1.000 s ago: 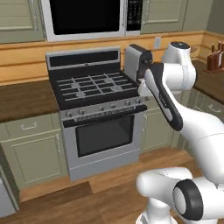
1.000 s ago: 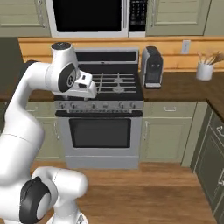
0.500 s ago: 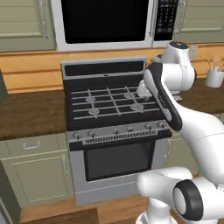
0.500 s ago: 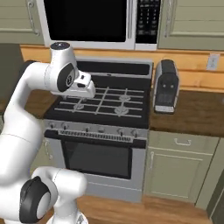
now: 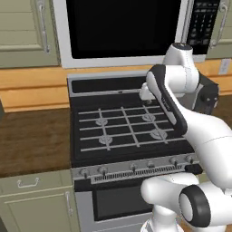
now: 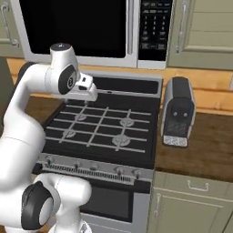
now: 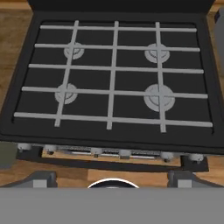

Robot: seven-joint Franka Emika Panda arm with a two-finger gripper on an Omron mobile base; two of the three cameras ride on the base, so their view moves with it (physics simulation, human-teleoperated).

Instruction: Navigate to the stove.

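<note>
The stove (image 5: 122,129) stands straight ahead and close: a black gas cooktop with grey grid grates, a row of front knobs and a steel front. From the right base view the stove (image 6: 100,132) sits just left of centre. In the hand view the stove (image 7: 113,78) lies below, all its burners in sight. My gripper (image 7: 113,178) hangs above the front edge of the cooktop, its dark fingertips (image 7: 40,178) wide apart, open and with nothing between them. The hand (image 6: 86,88) hovers over the front of the cooktop.
A black-fronted microwave (image 6: 77,22) hangs above the range. A dark upright appliance (image 6: 178,111) stands on the wooden counter (image 6: 205,150) to the right. Another wooden counter (image 5: 31,140) runs left, with green cabinets (image 5: 31,204) below.
The base has driven closer, so the whole scene has shifted and the stove now looms larger and nearer the middle. The arm keeps the same pose.
</note>
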